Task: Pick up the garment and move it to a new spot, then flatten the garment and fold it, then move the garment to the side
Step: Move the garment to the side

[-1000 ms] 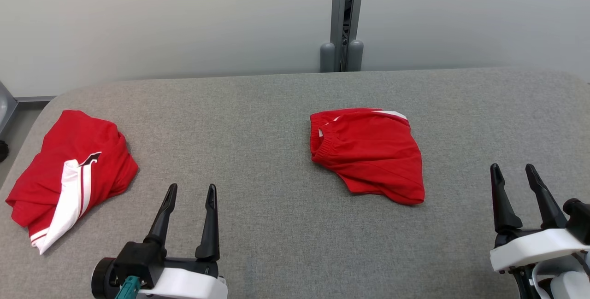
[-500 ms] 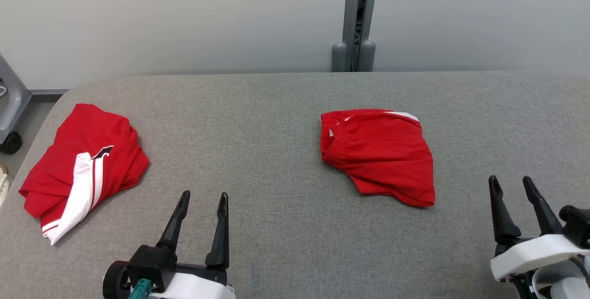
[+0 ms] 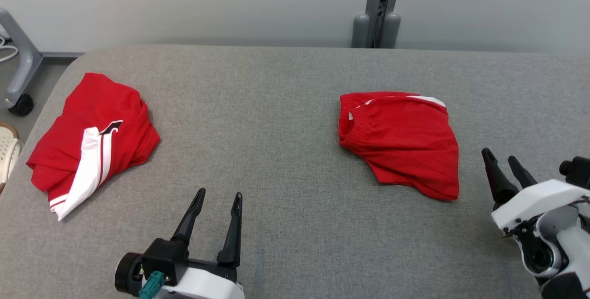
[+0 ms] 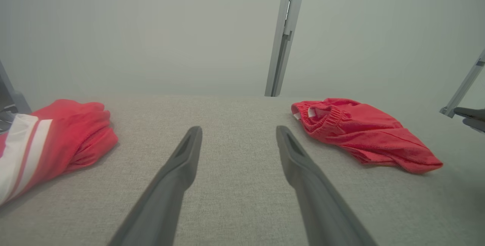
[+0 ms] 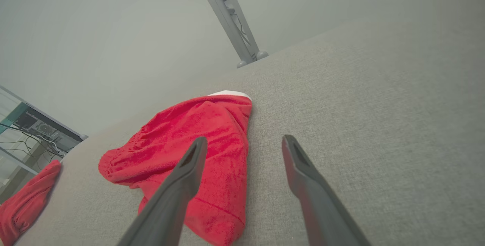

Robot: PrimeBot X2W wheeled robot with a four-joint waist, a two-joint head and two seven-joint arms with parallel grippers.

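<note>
A pair of red cloth shorts with an elastic waistband and a sliver of white trim (image 3: 401, 142) lies loosely flat on the grey fabric-covered bench (image 3: 286, 82). It sits right of the middle, with the waistband turned toward my left. My right jaws stand apart and hold nothing, low over the bench near the shorts' right hem. In the head view a strip of bare grey shows between their tips and the cloth. In the right wrist view one dark finger (image 5: 178, 185) crosses in front of the red cloth and the other sits over bare bench. My left jaws are also apart and empty, near the bench's front edge. They point at the bare stretch between the shorts and a bundled red garment with a white striped panel (image 3: 92, 133), which lies well apart at the bench's left end. Behind the bench a grey metal post (image 3: 378, 8) rises against the pale wall.
</note>
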